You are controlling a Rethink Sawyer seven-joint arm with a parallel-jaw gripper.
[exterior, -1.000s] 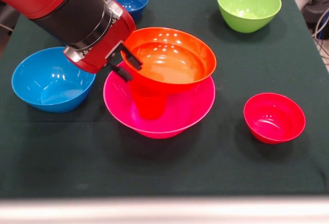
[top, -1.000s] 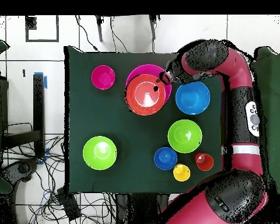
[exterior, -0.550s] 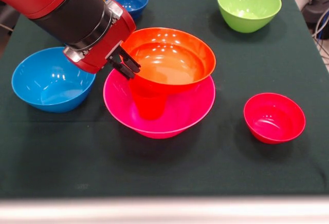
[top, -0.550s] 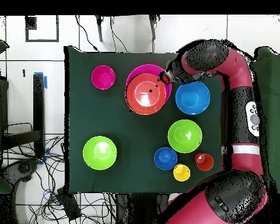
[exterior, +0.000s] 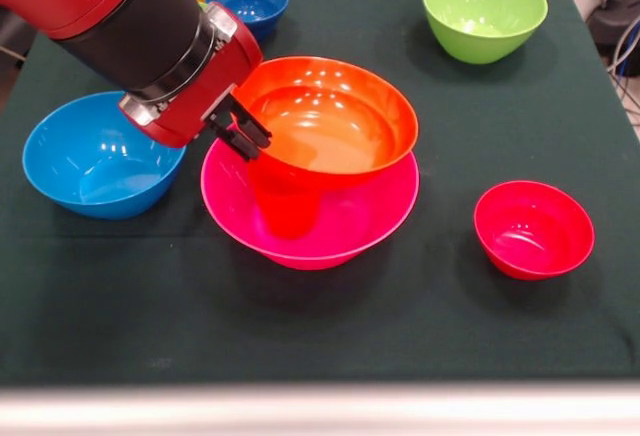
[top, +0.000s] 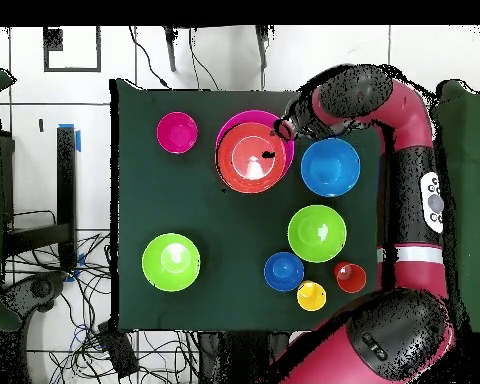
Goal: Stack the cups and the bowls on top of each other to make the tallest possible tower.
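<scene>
From the front camera, my gripper [exterior: 243,128] was pinched down on the rim of the glossy orange plastic bowl [exterior: 330,121], jaws nearly closed with just that thin lip between them. That bowl sat tilted on an upright red plastic cup [exterior: 288,206] inside the wide glossy pink plastic bowl [exterior: 350,226], the tower's base. Light, stiff, slick stuff, I reckoned, so the rim looked like the only sane place to hold it. A light blue bowl [exterior: 95,156] sat just beside the pink one, a small red bowl [exterior: 533,228] on the opposite side.

Overhead, the orange bowl covered most of the pink bowl, with a lime green bowl [top: 317,232] and yellow cup [top: 311,295] well apart from it.
</scene>
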